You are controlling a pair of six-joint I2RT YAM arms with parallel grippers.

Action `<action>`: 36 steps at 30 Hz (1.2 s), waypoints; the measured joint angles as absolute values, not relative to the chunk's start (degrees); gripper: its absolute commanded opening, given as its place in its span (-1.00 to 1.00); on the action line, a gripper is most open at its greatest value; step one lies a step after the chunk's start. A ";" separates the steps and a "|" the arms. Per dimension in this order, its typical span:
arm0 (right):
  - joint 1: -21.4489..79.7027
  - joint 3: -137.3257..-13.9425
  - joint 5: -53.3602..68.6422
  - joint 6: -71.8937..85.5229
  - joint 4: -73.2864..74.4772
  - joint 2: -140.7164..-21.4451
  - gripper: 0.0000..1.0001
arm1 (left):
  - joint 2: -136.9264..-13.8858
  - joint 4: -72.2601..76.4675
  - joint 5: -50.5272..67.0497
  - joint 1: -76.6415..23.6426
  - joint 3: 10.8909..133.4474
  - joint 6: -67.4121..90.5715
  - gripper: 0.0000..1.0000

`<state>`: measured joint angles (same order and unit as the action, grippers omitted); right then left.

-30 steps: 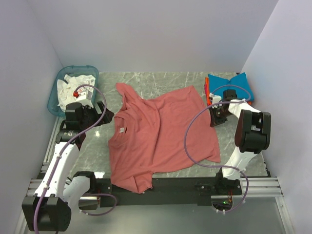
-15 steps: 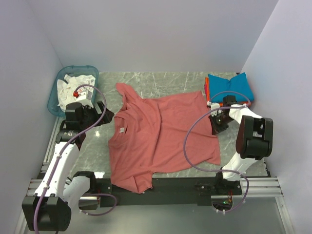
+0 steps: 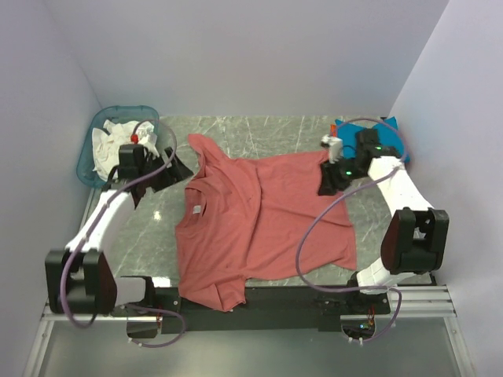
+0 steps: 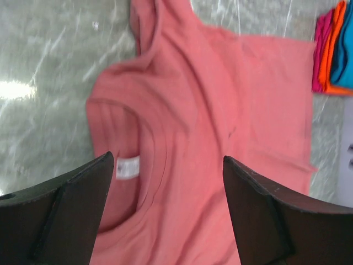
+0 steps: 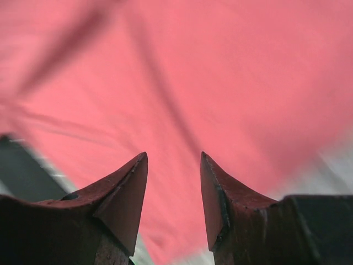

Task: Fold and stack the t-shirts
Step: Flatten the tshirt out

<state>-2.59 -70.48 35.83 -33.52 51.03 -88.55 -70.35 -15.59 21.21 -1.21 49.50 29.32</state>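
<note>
A large dusty-red t-shirt [image 3: 259,220] lies spread flat on the marble table, its collar and white neck label [image 4: 128,167] on the left. My left gripper [image 3: 176,166] hovers open beside the shirt's left sleeve; in the left wrist view its wide-apart fingers [image 4: 83,187] frame the collar. My right gripper [image 3: 325,184] hangs over the shirt's far right corner, jaws apart with nothing between them [image 5: 174,157]. Folded teal-blue [image 3: 391,128] and orange [image 4: 332,49] t-shirts sit stacked at the back right, partly hidden by the right arm.
A translucent teal basket [image 3: 89,157] with white cloth inside stands at the back left, just behind the left arm. Walls close in on three sides. Bare marble [image 3: 149,228] shows left of the shirt.
My right gripper has opened and moved left and back over the shirt's far right corner, which lies a bit farther right. The left gripper moved back toward the sleeve.
</note>
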 measured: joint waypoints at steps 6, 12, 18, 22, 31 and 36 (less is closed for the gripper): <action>12.12 -70.89 44.95 -30.50 49.76 -88.75 0.01 | -89.82 -14.90 20.73 -1.06 66.28 32.40 0.51; 12.99 -68.58 46.50 -28.45 47.64 -87.42 0.01 | -108.18 -13.34 18.41 -0.82 80.34 35.24 0.33; 12.34 -65.69 44.58 -27.24 45.43 -82.81 0.01 | -121.80 -15.57 14.06 -0.84 92.97 36.69 0.14; 12.34 -65.56 43.62 -26.85 44.03 -81.34 0.02 | -127.20 -17.41 10.52 -1.13 100.03 36.67 0.06; 12.25 -65.19 42.41 -26.87 43.24 -81.25 0.02 | -137.60 -20.95 5.39 -1.93 113.47 35.59 -0.03; 12.03 -65.19 42.41 -26.87 43.22 -81.25 0.02 | -139.48 -21.76 4.82 -1.98 115.55 34.96 -0.18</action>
